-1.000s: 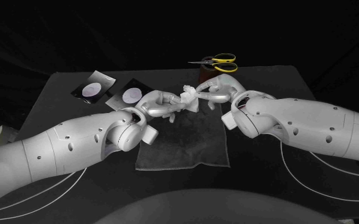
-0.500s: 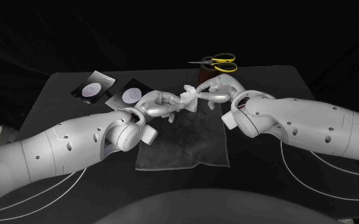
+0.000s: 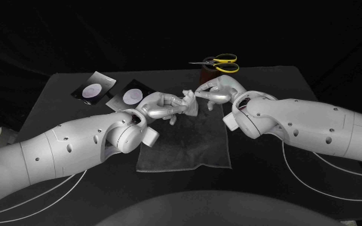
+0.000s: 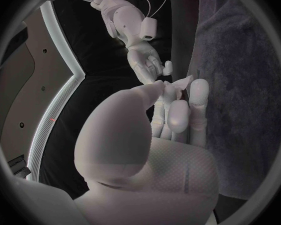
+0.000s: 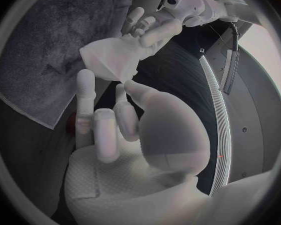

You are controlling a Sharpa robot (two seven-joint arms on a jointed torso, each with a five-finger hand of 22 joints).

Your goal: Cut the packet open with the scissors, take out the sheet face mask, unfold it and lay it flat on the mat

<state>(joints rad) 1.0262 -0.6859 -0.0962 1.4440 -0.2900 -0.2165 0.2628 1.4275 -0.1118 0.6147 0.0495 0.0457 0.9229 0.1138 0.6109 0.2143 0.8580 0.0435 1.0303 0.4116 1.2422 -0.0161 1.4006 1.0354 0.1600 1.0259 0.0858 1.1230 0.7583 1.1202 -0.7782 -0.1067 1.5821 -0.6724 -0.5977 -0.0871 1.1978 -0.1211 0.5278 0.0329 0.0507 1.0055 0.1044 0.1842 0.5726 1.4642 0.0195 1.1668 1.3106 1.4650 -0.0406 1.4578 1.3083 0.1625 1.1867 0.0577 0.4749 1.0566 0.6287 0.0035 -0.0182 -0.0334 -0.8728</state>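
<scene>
- The left hand point(image 3: 166, 105) grips the folded white sheet mask point(image 3: 189, 100) — its fingers are closed on the side of the mask nearest it.
- The right hand point(image 3: 215, 91) pinches the mask's opposite corner between its thumb and a fingertip; its other fingers stand apart.
- The mask sits bunched between the two hands, over the far end of the grey mat point(image 3: 184, 145).
- The mat lies flat on the black table point(image 3: 286, 79), below both hands and reaching back toward the robot.
- The yellow-handled scissors point(image 3: 220, 63) lie beyond the right hand, well apart from it.
- A dark packet point(image 3: 131, 95) lies just outward of the left hand — a second packet point(image 3: 94, 88) farther out.
</scene>
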